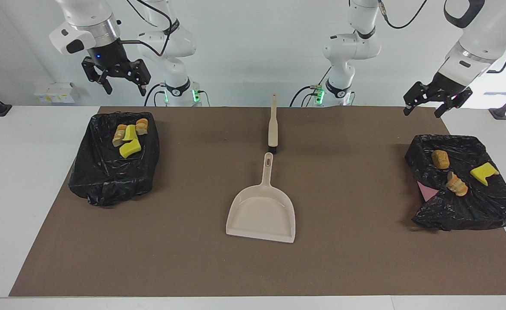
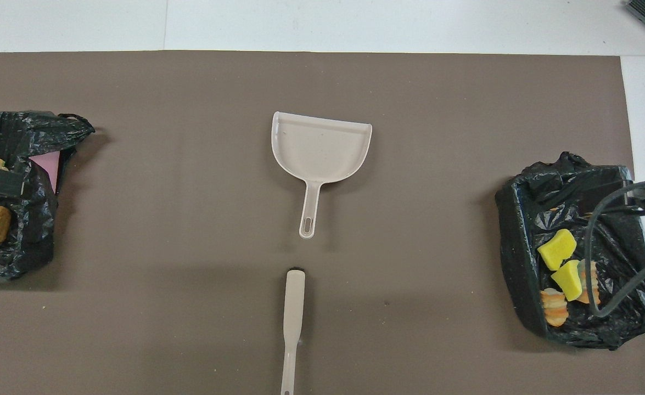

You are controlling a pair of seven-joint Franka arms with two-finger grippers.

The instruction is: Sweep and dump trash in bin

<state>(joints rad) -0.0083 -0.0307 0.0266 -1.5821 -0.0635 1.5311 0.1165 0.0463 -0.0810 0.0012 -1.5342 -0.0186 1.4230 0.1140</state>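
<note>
The trash lies in two black-bagged bins. The bin (image 1: pixel 106 189) at the right arm's end holds two yellow sponge pieces (image 1: pixel 130 148) and two bread chunks (image 1: pixel 141 125); they also show in the overhead view (image 2: pixel 556 248). The bin (image 1: pixel 472 211) at the left arm's end holds a bread chunk (image 1: pixel 440 159), a croissant-shaped piece (image 1: pixel 456 184) and a yellow sponge (image 1: pixel 484 173). My right gripper (image 1: pixel 125 90) is open and empty, up in the air over its bin. My left gripper (image 1: pixel 423 111) is open and empty, raised over its bin.
A beige dustpan (image 1: pixel 261 215) lies mid-table, handle toward the robots. A beige brush (image 1: pixel 272 125) lies nearer to the robots, in line with it. A pink scrap (image 1: pixel 427 190) sticks out of the bin at the left arm's end. A brown mat (image 1: pixel 343 258) covers the table.
</note>
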